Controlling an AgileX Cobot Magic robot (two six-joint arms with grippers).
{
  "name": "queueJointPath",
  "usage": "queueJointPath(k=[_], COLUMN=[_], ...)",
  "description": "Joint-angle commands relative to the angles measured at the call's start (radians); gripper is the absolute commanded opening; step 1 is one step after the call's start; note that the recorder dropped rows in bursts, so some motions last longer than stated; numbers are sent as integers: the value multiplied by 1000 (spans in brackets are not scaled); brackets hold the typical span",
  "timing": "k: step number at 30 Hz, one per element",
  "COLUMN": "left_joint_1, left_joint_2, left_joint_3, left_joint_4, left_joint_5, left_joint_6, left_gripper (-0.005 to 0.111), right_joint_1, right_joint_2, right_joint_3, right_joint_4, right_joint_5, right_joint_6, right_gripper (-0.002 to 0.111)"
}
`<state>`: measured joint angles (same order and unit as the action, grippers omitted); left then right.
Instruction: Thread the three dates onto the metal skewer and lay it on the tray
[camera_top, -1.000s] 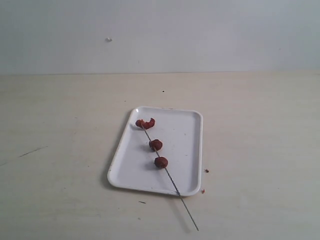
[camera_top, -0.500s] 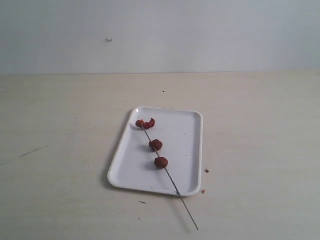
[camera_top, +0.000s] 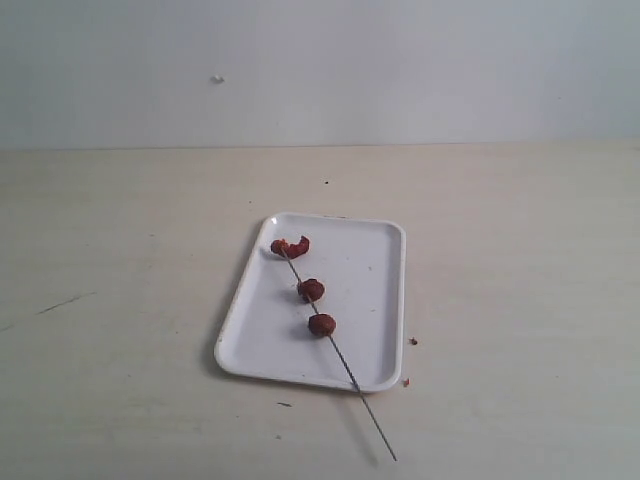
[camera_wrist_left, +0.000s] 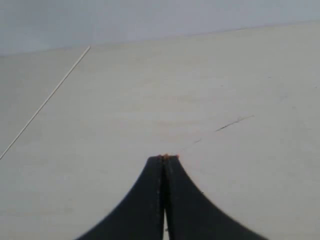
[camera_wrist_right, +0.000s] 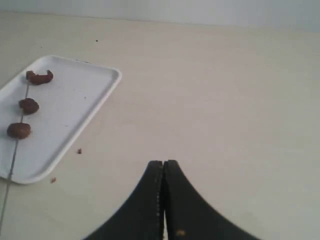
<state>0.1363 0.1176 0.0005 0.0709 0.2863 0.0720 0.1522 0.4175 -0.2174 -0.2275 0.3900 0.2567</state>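
Skewer (camera_top: 369, 410) with dates (camera_top: 311, 290) lay across tray (camera_top: 370, 270), end overhanging | we judged it light, stiff, slippery; dates soft | best hold: bare overhanging end | both jaws clenched, empty

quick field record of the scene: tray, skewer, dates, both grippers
tray: white tray flat on the table
skewer: metal skewer lies diagonally on the tray, one end past its rim
dates: three dates along the skewer, spaced apart; the one at the end looks torn
crumbs: brown crumbs beside the tray
left gripper: shut, empty
right gripper: shut, empty, clear of the tray
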Motion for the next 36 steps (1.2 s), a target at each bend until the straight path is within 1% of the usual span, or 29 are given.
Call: queueJointPath(k=[1,7,9,12,16,23,27,36], left_joint_1=[4,4,4,4,4,2,-39,-39], left_joint_2=[-4,-4,-4,-4,-4,-4,-4,-4], left_joint_3=[-1,-1,-1,-1,-1,-1,-1,-1], left_joint_4=[4,4,4,4,4,4,4,4], left_joint_5=[-5,-5,-5,-5,-5,-5,-5,-5], left_joint_6=[0,0,0,0,0,-1,-1,-1], left_gripper=[0,0,0,0,0,0,0,0], right_joint_1=[-7,-7,-7,-7,-7,-7,-7,-7], right_joint_2=[-70,-176,-230,-311,-382,-404,-404,-404], right_joint_3=[83,154,172,192,200,200,200,200], right_joint_4=[-65,-54,1,132,152,152,152,152], right_joint_5=[-58,-102,-102,-86,-73,-77,-77,-77], right_joint_6=[57,32,32,34,36,36,36,36], right_gripper=[0,0,0,0,0,0,0,0])
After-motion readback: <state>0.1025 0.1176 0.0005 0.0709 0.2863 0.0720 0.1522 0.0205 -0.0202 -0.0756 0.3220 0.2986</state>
